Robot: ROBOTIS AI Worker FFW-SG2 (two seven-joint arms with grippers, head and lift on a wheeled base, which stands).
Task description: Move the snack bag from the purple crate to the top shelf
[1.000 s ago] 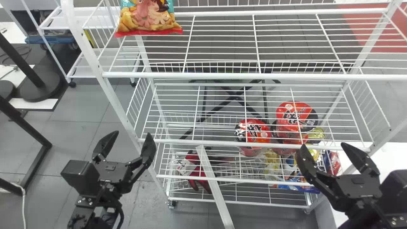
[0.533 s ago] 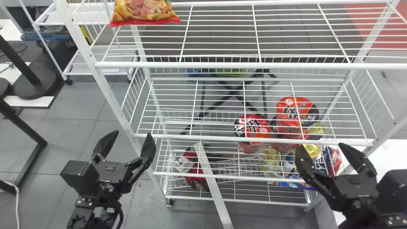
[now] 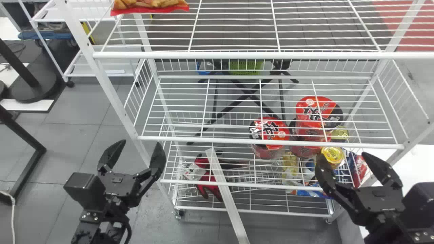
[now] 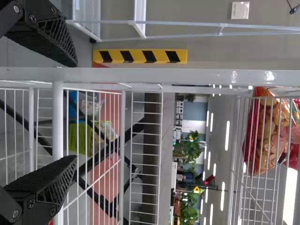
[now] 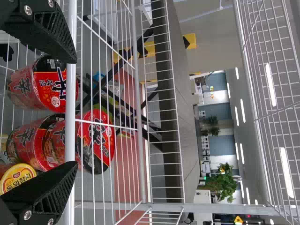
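Observation:
The snack bag, orange with a red edge (image 3: 149, 6), lies on the top shelf (image 3: 237, 55) at its left end; the left wrist view also has the bag (image 4: 269, 136) behind the shelf wires. My left gripper (image 3: 137, 154) stands open in front of the rack's left post, well below the bag, with nothing between its fingers; in its wrist view the gripper (image 4: 70, 112) faces the rack. My right gripper (image 3: 342, 159), seen too in the right wrist view (image 5: 72, 112), is open and empty before the rack's right side.
Red noodle cups (image 3: 269, 132) and yellow-lidded cans (image 3: 332, 155) stand on the lower shelves at the right. Red gloves (image 3: 208, 186) lie at lower left, by a slanting white bar (image 3: 227, 200). A green basket (image 3: 245, 67) is behind the rack.
The rack's upper shelves and the snack bag have shifted upward in the head view, the bag now cut by the top edge. Both grippers stay nearly in place there, still open.

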